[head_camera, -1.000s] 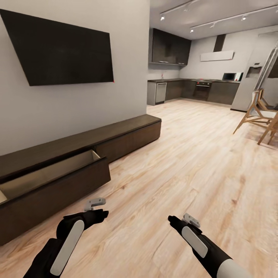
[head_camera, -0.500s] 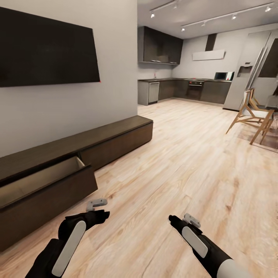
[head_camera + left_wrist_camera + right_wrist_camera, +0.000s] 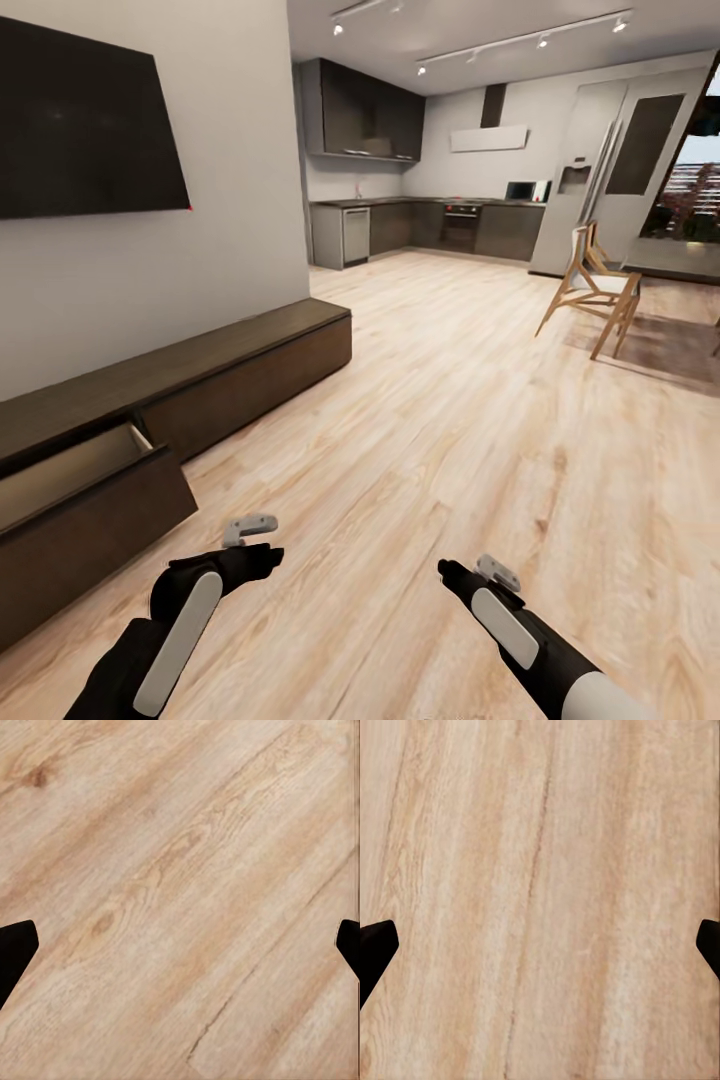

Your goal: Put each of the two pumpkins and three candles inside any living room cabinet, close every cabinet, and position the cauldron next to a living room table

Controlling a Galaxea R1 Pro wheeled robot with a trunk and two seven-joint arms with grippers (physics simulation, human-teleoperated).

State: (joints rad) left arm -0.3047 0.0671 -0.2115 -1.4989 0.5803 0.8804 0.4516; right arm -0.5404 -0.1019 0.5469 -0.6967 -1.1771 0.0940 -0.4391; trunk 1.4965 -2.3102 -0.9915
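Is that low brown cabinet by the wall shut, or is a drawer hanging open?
Open. The cabinet has one drawer pulled out at the near end, its pale inside showing. The front beside it sits flush.

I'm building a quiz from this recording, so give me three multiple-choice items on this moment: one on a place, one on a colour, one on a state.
1. Where does the cabinet stand?
A. along the wall under the dark screen
B. beside the wooden chair
C. in the kitchen

2. What colour is the inside of the pulled-out front?
A. white
B. pale beige
C. black

3. How does the left claw stand?
A. shut on a pumpkin
B. open and empty
C. shut on a candle

Answers:
1 A: the cabinet runs along the wall below the screen.
2 B: the open front shows a pale beige inside.
3 B: the left claw has its fingertips wide apart over bare floor.
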